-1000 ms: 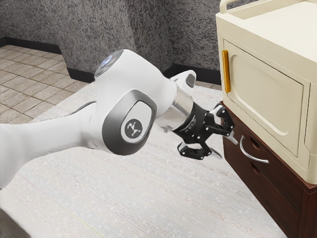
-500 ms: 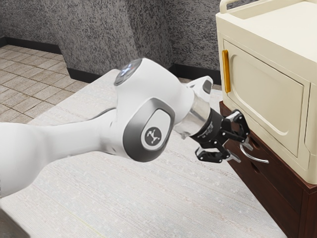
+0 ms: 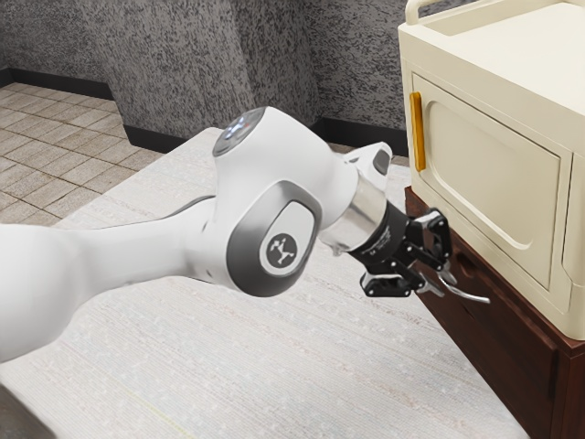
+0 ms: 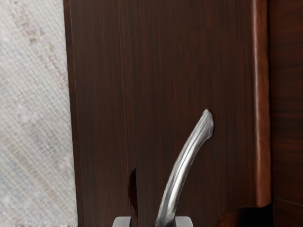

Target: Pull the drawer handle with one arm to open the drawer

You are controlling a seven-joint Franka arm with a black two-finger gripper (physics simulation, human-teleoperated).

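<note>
Black two-fingered end effector [image 3: 443,284], spread, straddles the curved silver metal handle [image 3: 473,296], whose long axis slants toward the exterior view's lower right.

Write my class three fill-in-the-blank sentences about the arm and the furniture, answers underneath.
The arm is white, while its gripper is ____. The silver handle is not straight but ____. Of the brown drawers and the cream cabinet, the upper one is the ____.

Missing words: black; curved; cream cabinet.
</note>
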